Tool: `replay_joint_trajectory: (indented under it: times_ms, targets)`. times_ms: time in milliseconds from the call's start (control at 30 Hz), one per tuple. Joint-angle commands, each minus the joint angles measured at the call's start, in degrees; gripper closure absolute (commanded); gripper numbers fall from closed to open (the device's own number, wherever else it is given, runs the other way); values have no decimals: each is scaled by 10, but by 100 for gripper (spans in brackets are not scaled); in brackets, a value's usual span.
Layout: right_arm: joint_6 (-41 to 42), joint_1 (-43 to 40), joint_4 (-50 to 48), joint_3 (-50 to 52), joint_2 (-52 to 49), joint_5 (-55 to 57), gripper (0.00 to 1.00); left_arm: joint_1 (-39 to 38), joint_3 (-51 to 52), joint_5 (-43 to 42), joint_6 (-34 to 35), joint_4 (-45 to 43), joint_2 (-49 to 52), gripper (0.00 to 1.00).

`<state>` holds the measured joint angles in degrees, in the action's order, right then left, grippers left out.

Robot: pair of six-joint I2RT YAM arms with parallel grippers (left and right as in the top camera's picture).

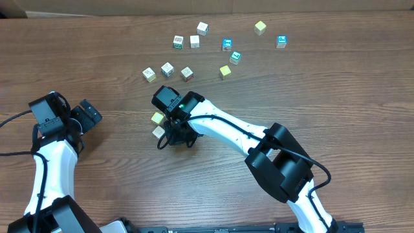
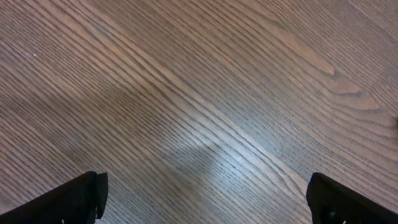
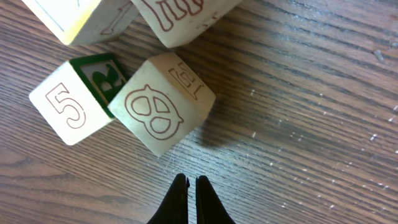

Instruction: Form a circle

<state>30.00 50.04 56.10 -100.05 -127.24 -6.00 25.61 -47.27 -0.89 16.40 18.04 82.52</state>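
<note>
The circle point(image 3: 155, 87) is sitting a little left of the middle of the wooden bench point(image 1: 323, 84) as a tight huddle of four tiny cubes. In the right wrist view the pretzel-printed cube point(image 3: 160, 118) is lying nearest, tilted corner-on and touching the cube with a brown 5 and a green face point(image 3: 73, 107) at its left. Beyond them the yellow-edged cube point(image 3: 68, 18) and a pale cube with a brown print point(image 3: 180, 15) are running off the top of the frame, so how closely those two meet is hard to tell. The right tool point(image 3: 191, 190) is pointing at the pretzel cube with its fingers pressed together, pinching nothing, the tips stopping just short of that cube. From overhead the right arm point(image 1: 226, 126) is covering most of the huddle, with only two of its cubes peeking out beside it. The loose cubes point(image 1: 187, 74) are lying scattered across the far part of the bench, well apart from the circle. The left tool point(image 2: 204, 196) is hanging near the left edge, fingers spread wide over bare wood and gripping nothing.
</note>
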Motion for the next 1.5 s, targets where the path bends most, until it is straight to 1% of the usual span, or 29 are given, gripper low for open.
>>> replay_joint_trajectory:
  times_ms: [0, 800, 1000, 1467]
  targets:
    - [3, 6, -6, 5, -1, -3, 96, 2, 1, -2, 5, -1, -9, 0]
    - [2, 17, -16, 5, -1, 0, 96, 2, 1, -2, 5, 0, -9, 0]
    - [3, 16, -4, 5, -1, 36, 96, 2, 1, -2, 5, 0, -9, 0]
    - [2, 17, -26, 7, -1, 36, 96, 2, 1, -2, 5, 0, -9, 0]
